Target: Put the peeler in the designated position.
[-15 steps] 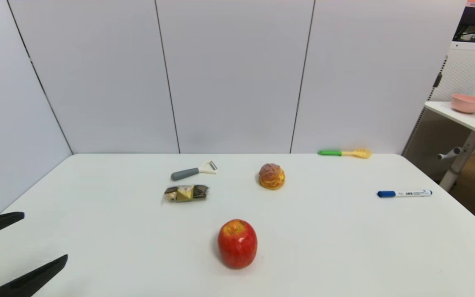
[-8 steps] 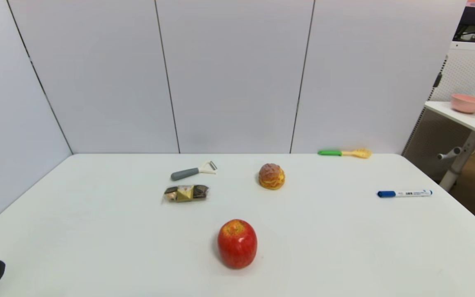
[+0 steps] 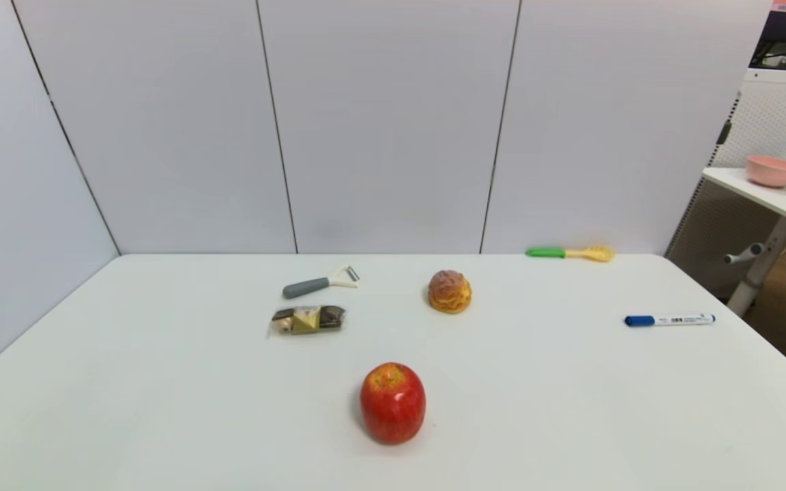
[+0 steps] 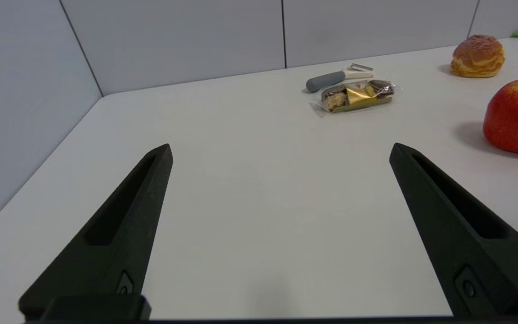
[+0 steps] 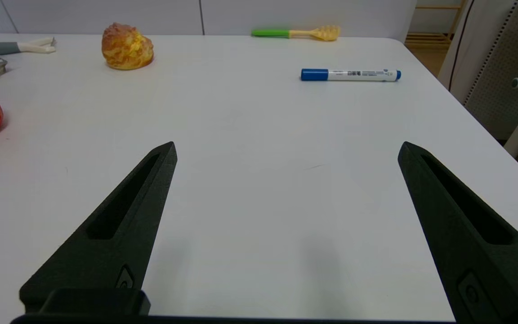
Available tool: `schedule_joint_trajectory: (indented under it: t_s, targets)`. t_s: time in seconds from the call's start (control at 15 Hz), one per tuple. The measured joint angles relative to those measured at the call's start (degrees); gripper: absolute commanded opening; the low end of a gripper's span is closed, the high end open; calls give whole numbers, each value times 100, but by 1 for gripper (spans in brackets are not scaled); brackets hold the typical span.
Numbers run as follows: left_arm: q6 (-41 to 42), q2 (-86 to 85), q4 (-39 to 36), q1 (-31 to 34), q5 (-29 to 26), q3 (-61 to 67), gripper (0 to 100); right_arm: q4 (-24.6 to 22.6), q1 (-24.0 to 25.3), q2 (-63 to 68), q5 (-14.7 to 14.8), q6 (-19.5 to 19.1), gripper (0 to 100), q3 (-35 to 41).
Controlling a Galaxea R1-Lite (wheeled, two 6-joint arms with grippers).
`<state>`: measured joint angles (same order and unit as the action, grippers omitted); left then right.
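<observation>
The peeler (image 3: 320,281) lies flat near the back of the white table (image 3: 161,382), grey handle to the left and cream forked head to the right, just behind a wrapped snack pack (image 3: 308,319). It also shows in the left wrist view as the peeler (image 4: 337,77) and at the edge of the right wrist view as the peeler (image 5: 14,46). My left gripper (image 4: 279,153) is open and empty over the near left of the table, far from the peeler. My right gripper (image 5: 286,150) is open and empty over the near right. Neither arm shows in the head view.
A red apple (image 3: 393,402) stands front centre, a cream puff (image 3: 449,291) behind it. A blue-capped white marker (image 3: 669,320) lies at the right, a green-handled yellow utensil (image 3: 570,253) at the back edge. Wall panels close the back and left.
My left gripper's fingers, seen at the lower left of the head view a second ago, have drawn back out of that view. Nothing on the table has moved.
</observation>
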<state>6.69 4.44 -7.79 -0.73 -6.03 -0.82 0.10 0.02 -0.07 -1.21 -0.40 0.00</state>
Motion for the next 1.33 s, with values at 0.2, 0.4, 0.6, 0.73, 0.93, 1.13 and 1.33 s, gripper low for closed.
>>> schedule_joint_trajectory:
  t_s: [0.2,0.4,0.6,0.73,0.93,1.13,1.33]
  targets:
    - [-37,-336,697,10,458,61,100,0,2,0,2,2,100,0]
    - [-173,-434,786,18,491,77,100,0,0,0,2,2,100,0]
    - [-463,-455,809,21,524,82,100,-2,0,0,5,5,100,0]
    - [-516,-457,812,21,588,82,100,-2,0,0,2,7,100,0]
    - [-529,-460,812,18,603,82,100,0,0,0,0,2,100,0]
    - [-532,-460,812,13,603,82,100,-2,0,0,2,0,100,0]
    - [-532,-460,812,16,603,82,100,0,0,0,2,0,100,0]
